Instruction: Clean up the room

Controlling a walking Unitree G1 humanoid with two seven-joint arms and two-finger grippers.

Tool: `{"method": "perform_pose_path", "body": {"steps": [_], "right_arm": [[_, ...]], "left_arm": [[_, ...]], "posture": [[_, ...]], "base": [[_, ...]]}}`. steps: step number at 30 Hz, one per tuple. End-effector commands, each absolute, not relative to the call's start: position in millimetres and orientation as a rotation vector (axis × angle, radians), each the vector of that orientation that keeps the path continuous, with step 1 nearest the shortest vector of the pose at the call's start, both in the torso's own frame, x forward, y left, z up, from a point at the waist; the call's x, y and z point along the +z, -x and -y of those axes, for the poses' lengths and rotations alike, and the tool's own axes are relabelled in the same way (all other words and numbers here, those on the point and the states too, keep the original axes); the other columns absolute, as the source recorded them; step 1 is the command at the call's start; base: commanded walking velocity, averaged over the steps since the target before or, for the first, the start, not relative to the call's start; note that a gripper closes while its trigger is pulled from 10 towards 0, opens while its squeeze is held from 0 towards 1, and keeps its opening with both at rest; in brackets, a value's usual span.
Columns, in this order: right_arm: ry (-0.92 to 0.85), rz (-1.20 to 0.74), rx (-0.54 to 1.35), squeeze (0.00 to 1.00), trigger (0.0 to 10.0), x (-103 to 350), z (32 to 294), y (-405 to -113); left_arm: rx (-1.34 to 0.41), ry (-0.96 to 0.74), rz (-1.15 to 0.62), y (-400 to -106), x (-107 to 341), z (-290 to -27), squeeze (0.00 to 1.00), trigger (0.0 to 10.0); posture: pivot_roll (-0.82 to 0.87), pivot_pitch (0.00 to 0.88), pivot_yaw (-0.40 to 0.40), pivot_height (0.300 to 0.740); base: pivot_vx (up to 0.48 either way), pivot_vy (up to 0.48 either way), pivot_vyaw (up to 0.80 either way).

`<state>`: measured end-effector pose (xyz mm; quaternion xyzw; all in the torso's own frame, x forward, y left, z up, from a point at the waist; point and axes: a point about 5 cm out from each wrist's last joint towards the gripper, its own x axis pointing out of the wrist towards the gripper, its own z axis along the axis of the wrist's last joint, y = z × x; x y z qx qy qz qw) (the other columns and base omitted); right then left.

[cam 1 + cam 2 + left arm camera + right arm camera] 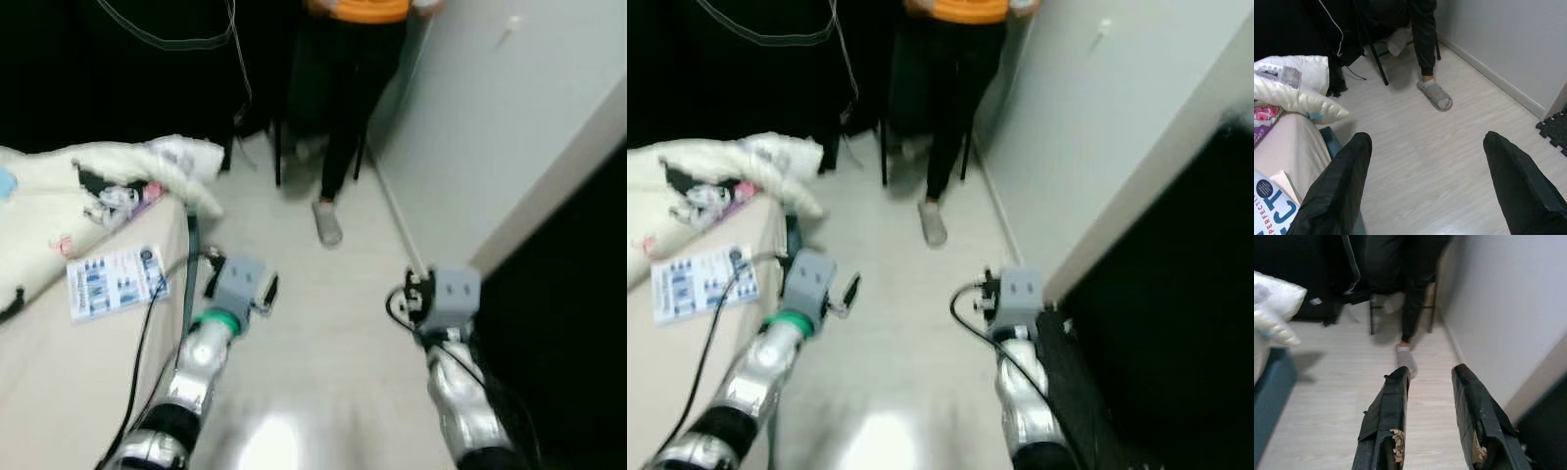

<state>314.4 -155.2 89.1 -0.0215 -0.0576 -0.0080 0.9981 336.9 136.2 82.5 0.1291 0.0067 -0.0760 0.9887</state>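
Wrist views show left claw (1427,147) wide, right claw (1432,374) narrowly parted, both empty.

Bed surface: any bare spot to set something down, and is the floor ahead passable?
Free: the beige bed sheet below the white-and-blue printed leaflet, apart from a black cable crossing it. Crowded: the bed's far end, under the cream pillows. The pale wood floor between bed and white wall lies bare up to the person's grey slipper.

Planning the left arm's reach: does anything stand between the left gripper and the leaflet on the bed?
Nothing solid blocks it. The left gripper is open over the floor; a black cable runs beside the leaflet on the bed.
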Motion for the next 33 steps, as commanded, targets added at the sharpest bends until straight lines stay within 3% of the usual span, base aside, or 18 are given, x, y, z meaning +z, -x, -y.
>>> {"method": "perform_pose_path", "body": {"steps": [1,8,33], "right_arm": [[0.048,0.081,-0.032,0.00,10.0,80.5,159.8,-309.3],[0.050,0.080,-0.035,0.00,10.0,80.2,160.3,-308.7],[0.055,0.076,-0.044,0.00,10.0,79.2,163.1,-307.5]], "left_arm": [[-0.160,-0.238,-0.047,-333.3,74.9,-134.9,0.00,10.0],[-0.177,-0.284,-0.024,-335.8,79.1,-131.9,0.00,10.0],[-0.176,-0.279,-0.026,-338.6,81.5,-131.4,0.00,10.0]], "posture": [[-0.13,0.062,-0.011,0.720],[-0.13,0.062,-0.011,0.720],[-0.13,0.062,-0.011,0.720]], "base": [[0.000,0.000,0.00],[0.216,0.000,0.00],[0.479,0.000,0.00]]}}
